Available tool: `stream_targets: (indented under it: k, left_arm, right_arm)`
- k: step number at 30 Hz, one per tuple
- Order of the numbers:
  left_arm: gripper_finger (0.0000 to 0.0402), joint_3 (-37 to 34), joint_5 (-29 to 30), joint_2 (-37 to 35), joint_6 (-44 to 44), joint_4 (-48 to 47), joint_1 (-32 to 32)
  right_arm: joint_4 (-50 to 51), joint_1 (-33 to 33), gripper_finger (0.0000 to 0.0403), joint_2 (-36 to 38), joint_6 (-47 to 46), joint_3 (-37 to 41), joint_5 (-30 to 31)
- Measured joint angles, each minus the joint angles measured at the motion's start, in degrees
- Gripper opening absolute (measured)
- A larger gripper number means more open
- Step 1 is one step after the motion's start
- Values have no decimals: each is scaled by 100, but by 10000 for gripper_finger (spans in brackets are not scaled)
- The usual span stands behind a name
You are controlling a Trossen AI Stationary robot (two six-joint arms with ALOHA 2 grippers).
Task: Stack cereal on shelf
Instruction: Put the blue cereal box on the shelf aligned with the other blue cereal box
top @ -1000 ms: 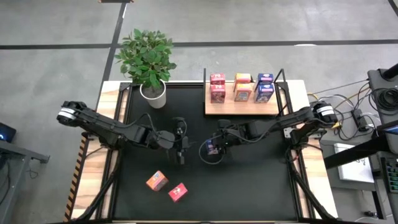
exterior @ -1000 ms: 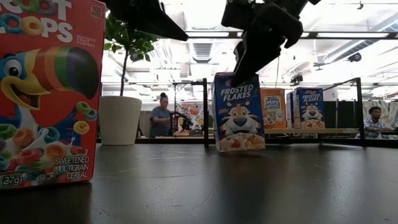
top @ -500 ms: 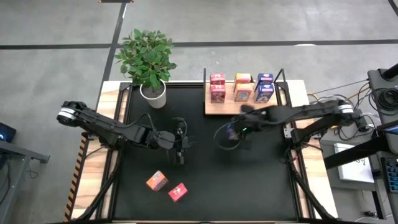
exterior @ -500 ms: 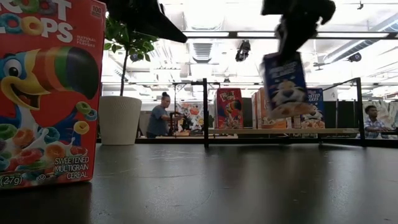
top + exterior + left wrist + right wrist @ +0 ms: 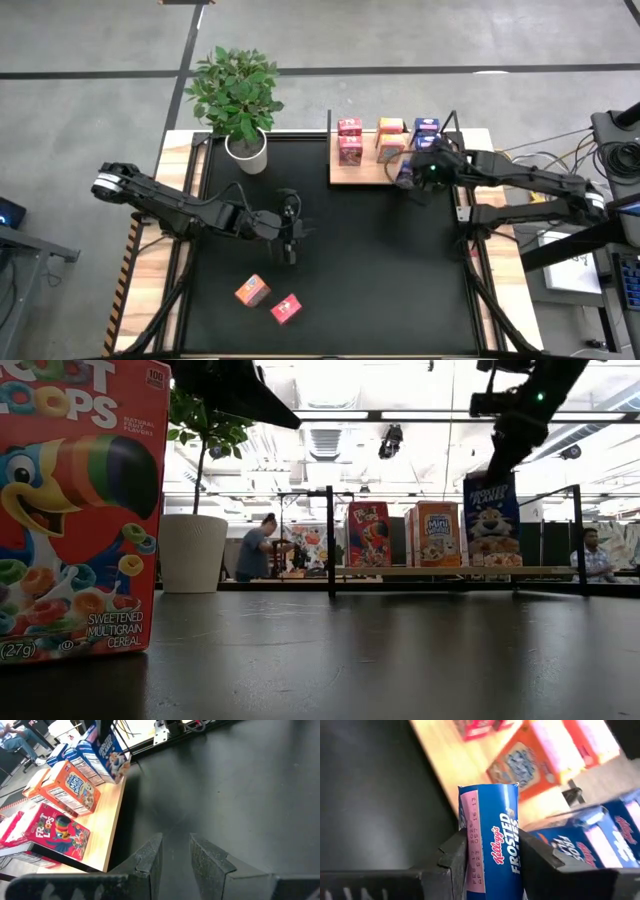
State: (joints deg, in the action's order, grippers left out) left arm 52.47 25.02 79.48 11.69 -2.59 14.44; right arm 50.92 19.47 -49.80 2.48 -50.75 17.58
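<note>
Right gripper (image 5: 490, 865) is grasping a blue cereal box (image 5: 492, 835) between its fingers (image 5: 454, 862), holding it above the shelf (image 5: 365, 172) at the tabletop's (image 5: 400, 270) 1 o'clock corner, by the blue boxes (image 5: 427, 140). Left gripper (image 5: 291, 240) is hovering mid-tabletop, fingers nearly clenched on nothing. Orange box (image 5: 252, 291) and red box (image 5: 286, 309) are lying at 7 o'clock.
</note>
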Motion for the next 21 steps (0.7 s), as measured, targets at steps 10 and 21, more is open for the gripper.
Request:
stream_targets:
  k: [10,21]
  left_arm:
    - [80,0,-2,2,80,2,-2]
    - [80,0,-2,2,135,8,-2]
  right_arm:
    - [-75,801,164,15,214,331,0]
    - [-72,983,164,13,339,334,0]
